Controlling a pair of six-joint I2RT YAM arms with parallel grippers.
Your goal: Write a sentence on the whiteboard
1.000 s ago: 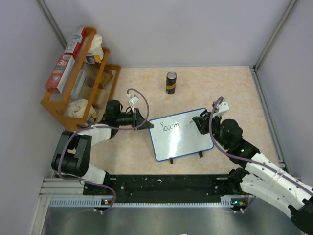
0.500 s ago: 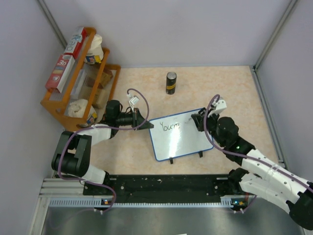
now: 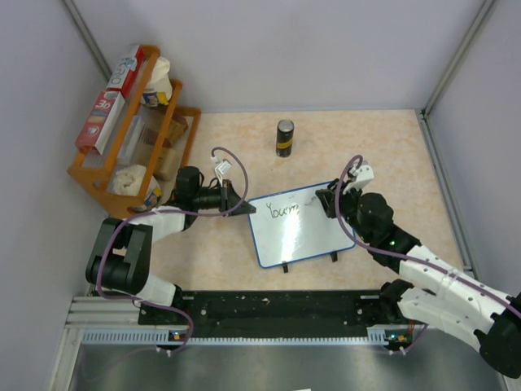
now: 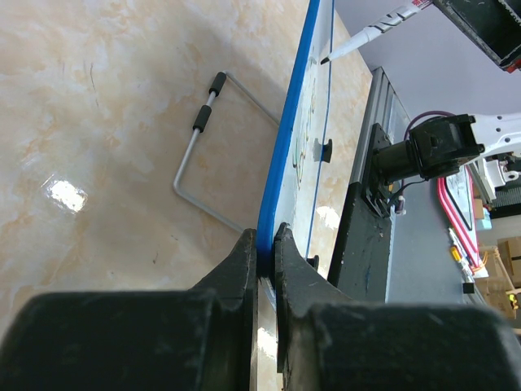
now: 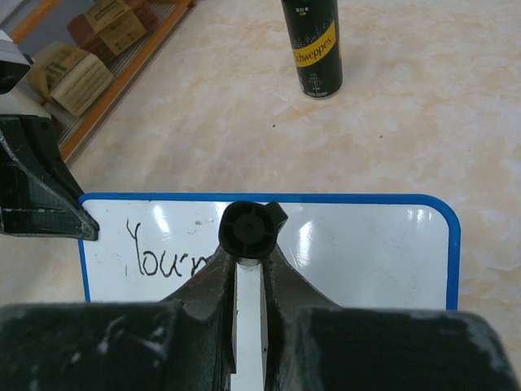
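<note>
Whiteboard [image 3: 303, 232]: glossy white face catching glare; smooth blue rim, plastic by the look.
Table [image 3: 391, 155]: polished marbled beige, shiny.
Wire stand [image 4: 190, 143]: bare grey metal with a black sleeve.
Can [image 5: 312, 45]: glossy black, yellow label.
Rack [image 3: 89, 181]: orange-brown wood.
Left gripper [image 4: 266, 238]: matt black, grainy plastic.
Marker [image 5: 244, 230]: smooth white barrel, matt black cap.

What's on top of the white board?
Dark handwritten letters sit on the whiteboard, near one long edge. The marker in the right gripper covers where the last letter ends.
</note>
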